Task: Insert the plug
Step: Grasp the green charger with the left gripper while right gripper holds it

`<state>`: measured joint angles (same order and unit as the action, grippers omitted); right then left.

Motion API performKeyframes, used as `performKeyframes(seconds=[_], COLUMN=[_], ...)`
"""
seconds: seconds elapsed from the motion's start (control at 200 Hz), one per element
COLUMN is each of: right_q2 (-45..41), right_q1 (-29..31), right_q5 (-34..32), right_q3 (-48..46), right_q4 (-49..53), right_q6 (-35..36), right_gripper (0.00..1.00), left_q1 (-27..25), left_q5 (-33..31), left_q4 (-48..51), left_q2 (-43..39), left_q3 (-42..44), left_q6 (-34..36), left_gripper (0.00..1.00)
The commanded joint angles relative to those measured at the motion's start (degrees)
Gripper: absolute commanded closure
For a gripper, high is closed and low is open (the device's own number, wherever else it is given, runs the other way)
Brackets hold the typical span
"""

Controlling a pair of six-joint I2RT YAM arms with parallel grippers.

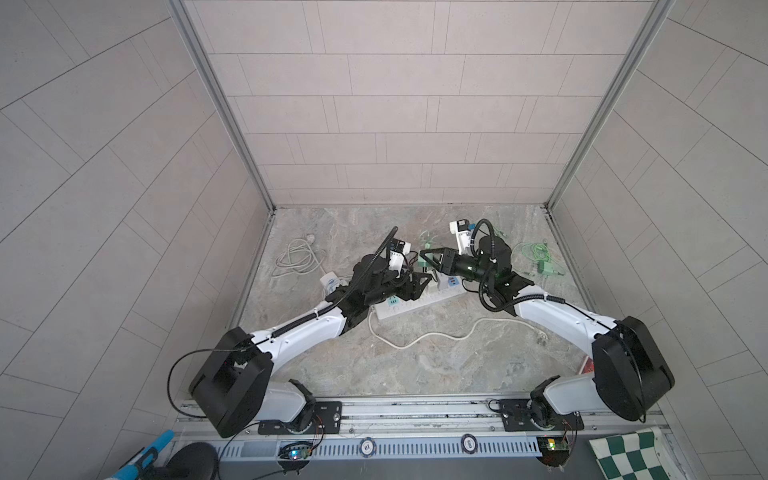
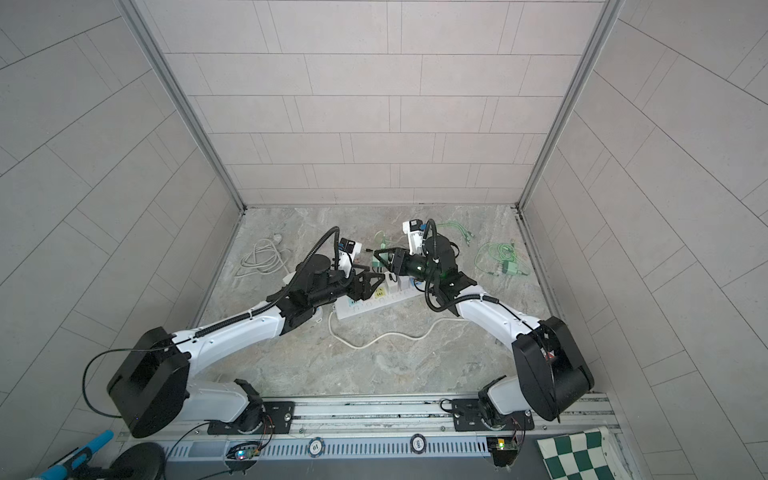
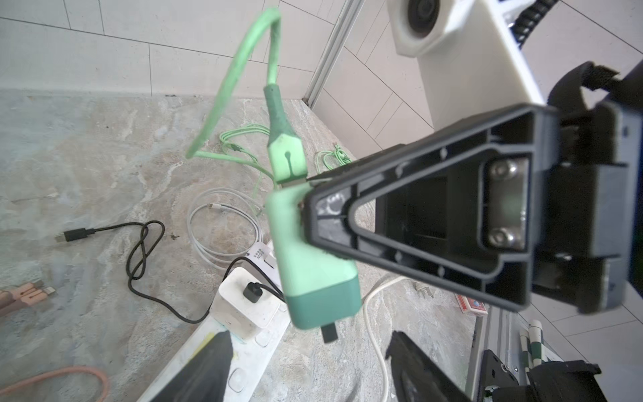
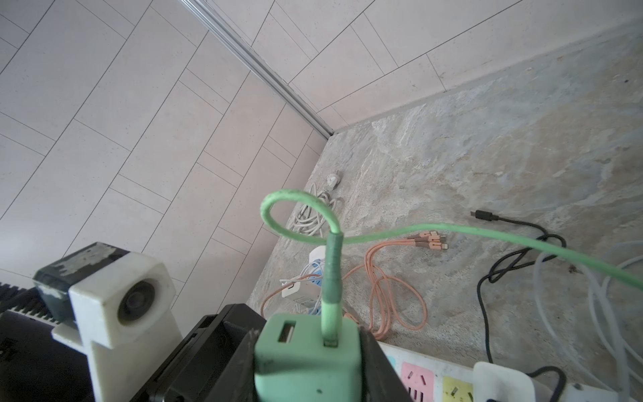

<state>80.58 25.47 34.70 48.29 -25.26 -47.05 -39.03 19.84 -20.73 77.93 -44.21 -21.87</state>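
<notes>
Right jaws clamped on sides of green charger [image 4: 306, 358], held in air above strip [image 1: 409, 306]. Prong [image 3: 328, 332] points down at strip, not in socket. Green cable [image 4: 333, 271] loops up from charger port. Left jaws wide apart, holding nothing, over strip near white adapter [image 3: 243, 302]. Contact with strip unclear.

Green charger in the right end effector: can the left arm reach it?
Probably yes: the open left end effector sits close to the green charger, nothing between them. But the right end effector grips its sides, so only the lower end looks free.
</notes>
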Motion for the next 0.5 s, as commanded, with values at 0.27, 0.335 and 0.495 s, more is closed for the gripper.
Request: performKeyframes(seconds=[0.27,0.335,0.495], right_q2=[-2.8,-2.8,-2.6], right_q1=[0.7,0.7,1.5], right_q5=[0.8,0.7,0.6], right_q3=[-0.9,-1.2,-1.3], right_q4=[-1.5,-1.5,-2.0], right_q6=[-0.7,-0.7,-0.7], right_gripper=[0.86,0.86,0.87], left_q1=[-0.3,-0.2,-0.2], left_q5=[-0.8,-0.6,-1.9], left_q4=[-3.9,-5.5,-5.1], left_q2=[0.9,0.9,1.7], left_q3=[-2.7,-2.4,-3.3], left_q6=[1.1,0.1,0.1], left_gripper=[0.25,0.26,0.29])
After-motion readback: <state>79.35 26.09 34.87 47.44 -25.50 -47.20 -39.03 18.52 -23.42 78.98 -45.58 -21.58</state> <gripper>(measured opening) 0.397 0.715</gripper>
